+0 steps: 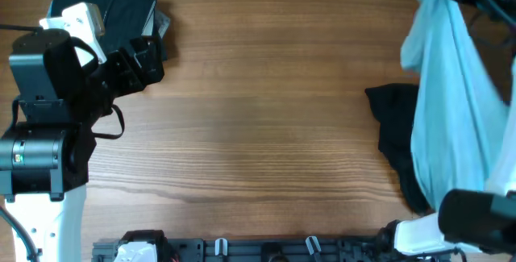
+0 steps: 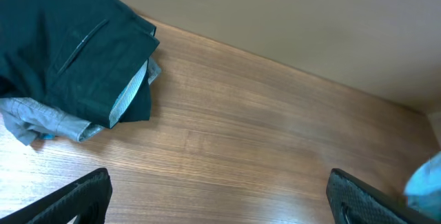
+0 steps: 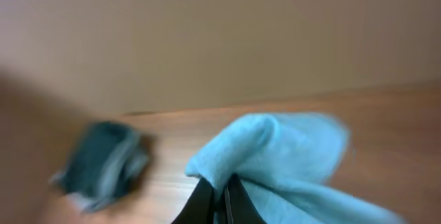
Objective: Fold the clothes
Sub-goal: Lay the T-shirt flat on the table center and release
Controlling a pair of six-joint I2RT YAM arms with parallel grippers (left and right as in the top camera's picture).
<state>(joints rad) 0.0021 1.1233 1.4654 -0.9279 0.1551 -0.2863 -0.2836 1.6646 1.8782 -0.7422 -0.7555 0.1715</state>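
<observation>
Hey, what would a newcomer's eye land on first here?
The pale blue T-shirt hangs at the right edge, pinched in the shut right gripper, above a black garment on the table. A folded dark pile sits in the far left corner, near the open left gripper.

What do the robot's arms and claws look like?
Both arms mix black and white parts. The left arm has a white column, a black cable and a small green label. The left claw has two broad black fingers. The right arm shows a black cylinder on white; the right claw is dark and slim.
</observation>
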